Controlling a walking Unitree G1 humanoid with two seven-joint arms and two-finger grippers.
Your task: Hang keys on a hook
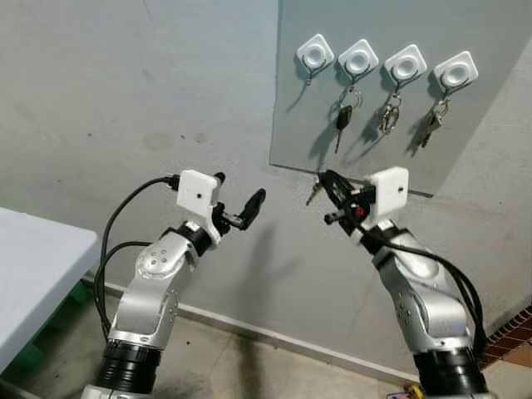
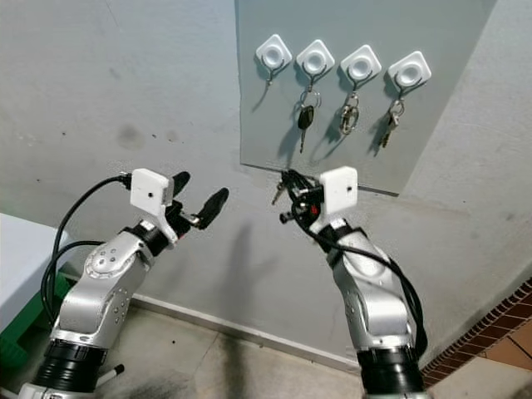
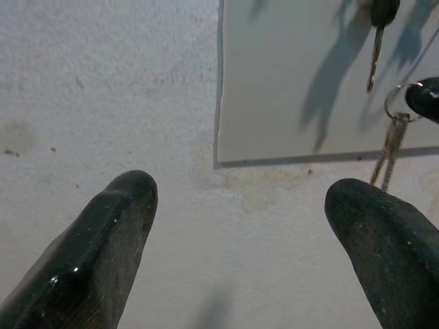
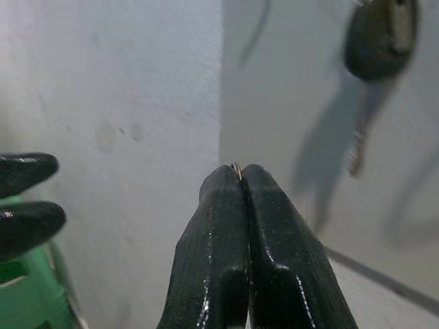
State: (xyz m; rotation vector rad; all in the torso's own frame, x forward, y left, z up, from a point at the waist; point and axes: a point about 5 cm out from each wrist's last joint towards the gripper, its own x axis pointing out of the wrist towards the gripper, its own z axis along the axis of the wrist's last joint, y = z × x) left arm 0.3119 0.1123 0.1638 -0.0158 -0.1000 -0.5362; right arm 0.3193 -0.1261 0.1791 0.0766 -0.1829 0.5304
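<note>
Metal keys (image 1: 313,192) pinched in right gripper (image 1: 326,181) below empty hook (image 1: 315,55)

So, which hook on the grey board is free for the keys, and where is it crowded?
The leftmost hook is bare, bordered by the board's left edge and the hook holding the black car key. The other three hooks already carry keys. The right hand, pinching the keys, sits just below the board's lower left corner.

Pale grey plaster wall (image 1: 125,91) with faint stains, darker grey panel (image 1: 482,141) at 1 o'clock, white surface (image 1: 33,258) at 8 o'clock, concrete floor (image 1: 249,366) at 6 o'clock, red brick (image 1: 511,341) at 4 o'clock
</note>
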